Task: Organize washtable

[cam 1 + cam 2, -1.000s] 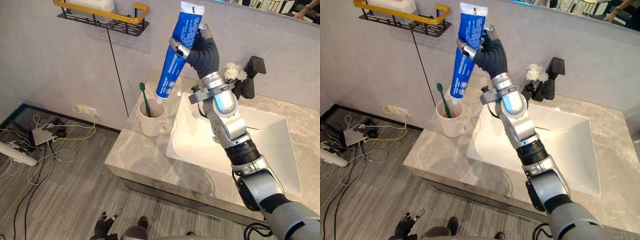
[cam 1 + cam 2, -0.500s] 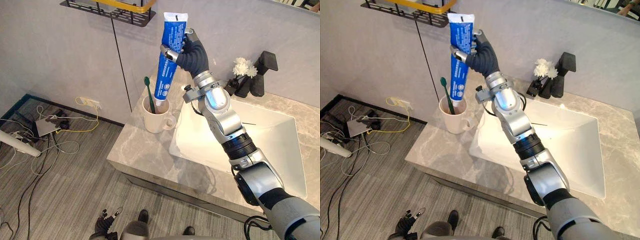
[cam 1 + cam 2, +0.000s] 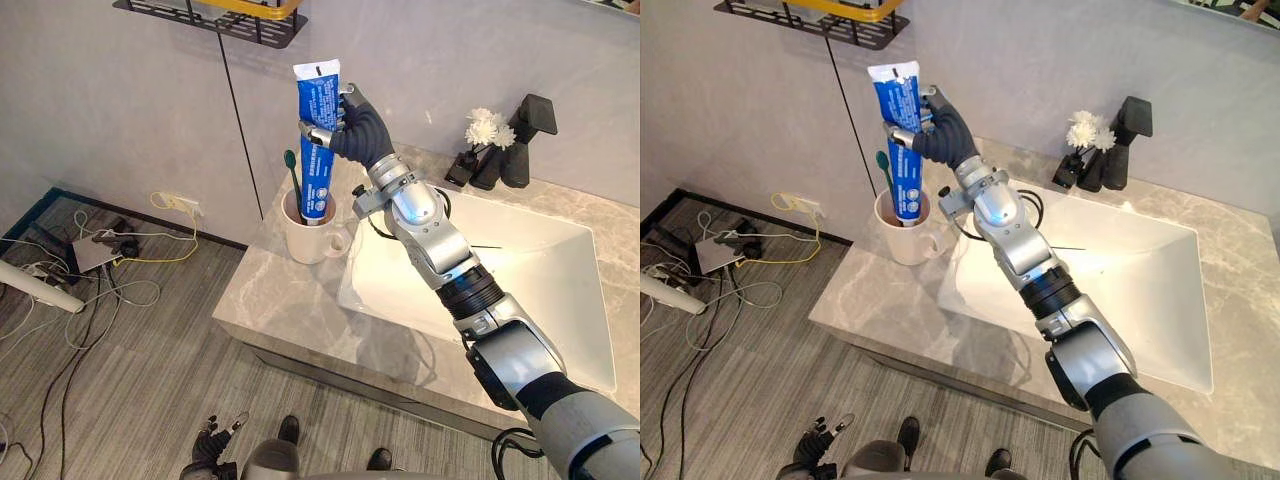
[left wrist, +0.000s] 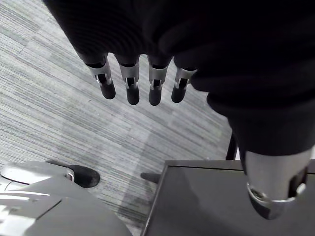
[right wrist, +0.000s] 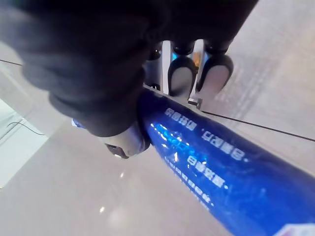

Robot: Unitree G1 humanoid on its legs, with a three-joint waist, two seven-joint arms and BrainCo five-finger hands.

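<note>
Tube (image 3: 319, 140) stands near upright, long axis vertical, cap end down inside mug (image 3: 312, 243), crimped end up. Right hand (image 3: 352, 128) holds it by its upper part, with fingers and thumb curled round it from the sink (image 3: 560, 250) side, above the mug rim. Whether the cap touches the mug bottom cannot be told. Toothbrush (image 3: 293, 178) leans in the same mug, just beside the tube. Mug stands on counter (image 3: 270, 300), beside the sink.

Judgement: mug lies straight below the grip, in line with the tube's axis — a short vertical lowering, then release, should suffice. Tilt risks knocking the toothbrush or rim.

Left hand (image 4: 152, 83) hangs over floor (image 4: 49, 113), fingers straight, empty.
</note>
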